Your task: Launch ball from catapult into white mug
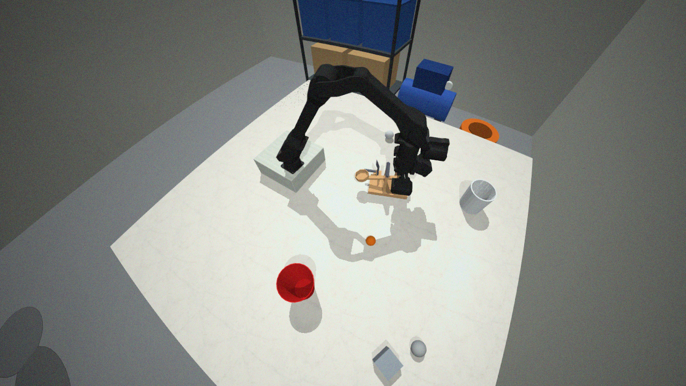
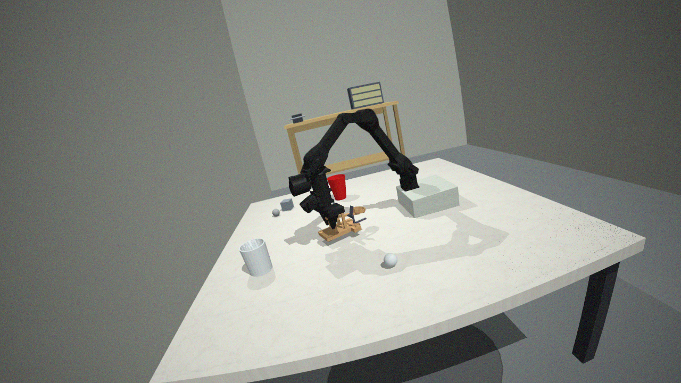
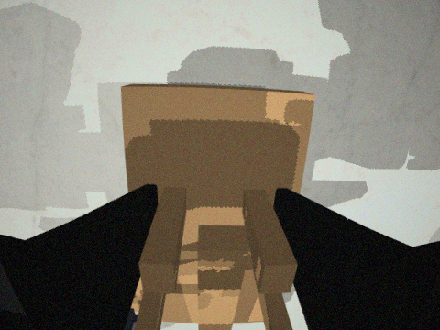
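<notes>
The wooden catapult [image 1: 376, 191] [image 2: 329, 234] [image 3: 206, 103] stands between the arm and the mug. My gripper [image 1: 399, 180] [image 2: 334, 223] [image 3: 216, 197] is shut on its two upright posts, one finger outside each. I cannot tell whether the base touches the table. The catapult's cup [image 1: 361, 175] [image 2: 358, 209] looks empty and is at the end away from the mug. The orange ball [image 1: 370, 240] lies on the table apart from the catapult; it is hidden in the exterior view. The white mug [image 1: 476, 197] [image 2: 257, 259] stands upright beyond the catapult's front end.
A red cup [image 1: 295, 283] [image 2: 339, 188] stands to one side. A pale ball [image 1: 388, 134] [image 2: 390, 259], a grey ball [image 1: 418, 348] [image 2: 275, 212] and a grey block [image 1: 388, 363] [image 2: 286, 205] lie on the table. The arm's base stands on a pale green box [image 1: 309, 175] [image 2: 435, 202].
</notes>
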`<state>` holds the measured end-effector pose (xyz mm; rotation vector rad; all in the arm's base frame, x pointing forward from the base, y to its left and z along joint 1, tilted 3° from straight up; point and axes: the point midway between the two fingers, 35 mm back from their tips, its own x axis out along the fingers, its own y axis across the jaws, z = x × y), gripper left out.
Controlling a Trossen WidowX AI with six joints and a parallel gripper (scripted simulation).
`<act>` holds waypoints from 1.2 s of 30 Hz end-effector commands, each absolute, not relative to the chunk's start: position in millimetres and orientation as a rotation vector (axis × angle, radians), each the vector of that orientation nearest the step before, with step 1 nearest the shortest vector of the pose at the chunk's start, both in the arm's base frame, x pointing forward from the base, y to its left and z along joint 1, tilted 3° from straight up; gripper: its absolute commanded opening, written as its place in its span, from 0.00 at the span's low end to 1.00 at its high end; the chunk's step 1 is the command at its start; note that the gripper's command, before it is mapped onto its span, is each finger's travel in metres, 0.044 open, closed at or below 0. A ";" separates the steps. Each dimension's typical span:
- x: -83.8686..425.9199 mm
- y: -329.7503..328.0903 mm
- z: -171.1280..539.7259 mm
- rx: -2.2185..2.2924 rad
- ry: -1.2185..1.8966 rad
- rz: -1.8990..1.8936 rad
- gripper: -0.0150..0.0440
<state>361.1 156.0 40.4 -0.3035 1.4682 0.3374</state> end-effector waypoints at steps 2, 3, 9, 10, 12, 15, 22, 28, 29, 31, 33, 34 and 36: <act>361.3 156.1 33.1 -0.301 1.470 0.331 0.25; 361.4 156.2 31.5 -0.301 1.470 0.331 0.25; 361.9 156.6 21.7 -0.301 1.470 0.331 0.25; 361.9 156.7 20.1 -0.301 1.470 0.331 0.25; 362.0 156.8 16.9 -0.301 1.470 0.331 0.25; 362.3 157.1 21.0 -0.303 1.468 0.337 0.25; 362.3 157.1 21.0 -0.303 1.468 0.337 0.43; 362.3 157.1 21.0 -0.303 1.468 0.337 0.70; 362.3 157.1 21.0 -0.303 1.468 0.337 0.74; 362.3 157.1 21.0 -0.303 1.468 0.337 0.83; 362.6 157.2 31.4 -0.303 1.468 0.337 0.92; 362.6 157.2 44.5 -0.303 1.468 0.337 0.97; 360.0 156.0 79.4 -0.303 1.468 0.337 1.00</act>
